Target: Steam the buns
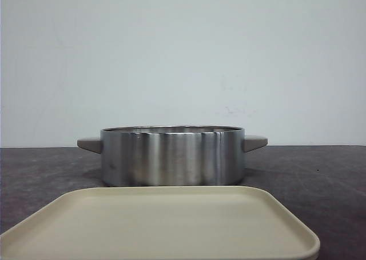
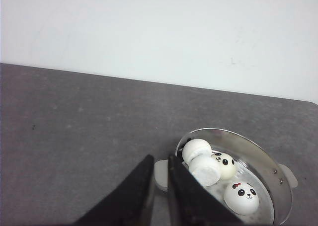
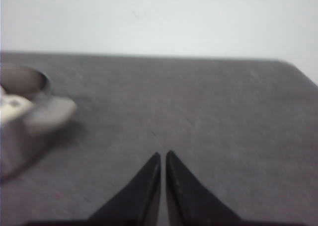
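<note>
Several white buns lie inside a steel pot (image 2: pixel 259 152), seen in the left wrist view. Two (image 2: pixel 196 149) (image 2: pixel 205 170) show no face. One shows a panda face (image 2: pixel 224 165), and one has a panda face with a red bow (image 2: pixel 241 197). My left gripper (image 2: pixel 160 157) is shut and empty, above the table beside the pot's grey handle (image 2: pixel 161 175). My right gripper (image 3: pixel 163 154) is shut and empty over bare table, with the pot (image 3: pixel 20 121) blurred off to one side. In the front view the pot's wall (image 1: pixel 171 157) hides the buns, and neither gripper shows.
An empty beige square tray (image 1: pixel 160 226) lies in front of the pot, nearest the camera. The pot has grey handles on both sides (image 1: pixel 90 144) (image 1: pixel 254 142). The table (image 1: pixel 320 180) is dark grey, with a pale wall behind it.
</note>
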Robot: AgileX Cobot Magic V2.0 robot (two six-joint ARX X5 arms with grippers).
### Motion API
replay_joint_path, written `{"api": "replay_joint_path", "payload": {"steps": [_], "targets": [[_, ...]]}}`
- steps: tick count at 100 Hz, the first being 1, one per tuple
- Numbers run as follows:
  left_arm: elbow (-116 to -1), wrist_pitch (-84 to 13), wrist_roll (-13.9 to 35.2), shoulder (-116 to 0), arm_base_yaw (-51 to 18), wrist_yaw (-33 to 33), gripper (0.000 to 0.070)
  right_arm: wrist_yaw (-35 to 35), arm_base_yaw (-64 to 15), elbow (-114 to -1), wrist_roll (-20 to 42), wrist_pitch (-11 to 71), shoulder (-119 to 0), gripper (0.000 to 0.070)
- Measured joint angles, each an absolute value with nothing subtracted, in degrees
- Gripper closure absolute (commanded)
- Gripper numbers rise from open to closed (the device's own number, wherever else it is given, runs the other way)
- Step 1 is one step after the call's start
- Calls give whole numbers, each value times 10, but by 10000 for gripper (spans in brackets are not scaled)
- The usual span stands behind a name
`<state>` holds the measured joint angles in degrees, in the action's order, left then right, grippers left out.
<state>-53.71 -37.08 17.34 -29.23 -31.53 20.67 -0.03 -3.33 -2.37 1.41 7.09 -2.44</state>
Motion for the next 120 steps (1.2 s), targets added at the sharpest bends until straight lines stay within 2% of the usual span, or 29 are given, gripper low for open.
{"api": "replay_joint_path", "payload": {"steps": [21,44,120], "targets": [[-537,-371,173,-292,-315,207,700,0,-16,-9,4,101,-1,688],[-537,-371,173,-292,-315,207,700,12,-3,-9,-17,100,-2,688],[-537,-372,173,-292,-315,207,700,13,-2,-9,-22,97,-2,688]]}}
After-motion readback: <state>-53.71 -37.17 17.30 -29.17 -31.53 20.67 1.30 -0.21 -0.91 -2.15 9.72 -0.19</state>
